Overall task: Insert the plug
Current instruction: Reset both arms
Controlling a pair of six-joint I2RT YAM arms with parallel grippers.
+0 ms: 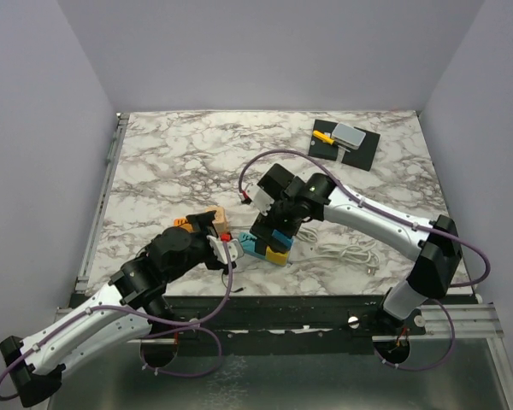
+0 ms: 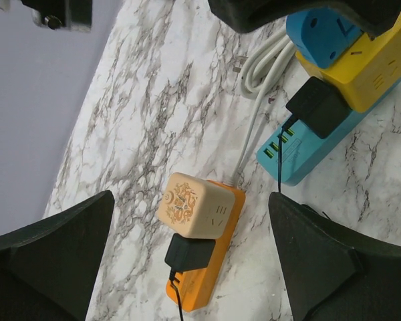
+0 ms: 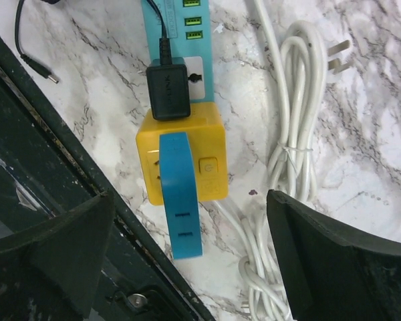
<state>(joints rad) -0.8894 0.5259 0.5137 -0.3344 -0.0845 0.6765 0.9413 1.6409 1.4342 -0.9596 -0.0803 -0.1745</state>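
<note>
The blue plug [image 3: 181,200] is seen lying against the top of the yellow cube [image 3: 210,137], overhanging the cube's edge on one side. Whether its pins are fully seated cannot be told. The cube is mounted on one end of the teal strip [image 3: 199,27], near the front edge of the surface [image 1: 171,162]. A black adapter [image 3: 167,87] is plugged into the strip just beside the cube, with its thin lead running along the strip.

The right fingers [image 3: 334,261] are spread wide above the cube and plug. One is seen on each side, and nothing is held or touched. A coiled white cable [image 3: 294,134] is laid just beside the strip, its pronged end [image 3: 339,51] resting on the marble.

The left fingers [image 2: 60,254] are likewise spread apart and empty. Between them, lower down, the orange strip [image 2: 207,287] is seen on the surface. A beige cube [image 2: 187,204] and a second adapter [image 2: 190,254] are plugged into it side by side. The orange strip is placed near the teal one, on its left in the top view, and the two are not touching.

A black mat [image 1: 363,154] carrying a small yellow and grey item is set near the far right corner, well apart from the strips.
</note>
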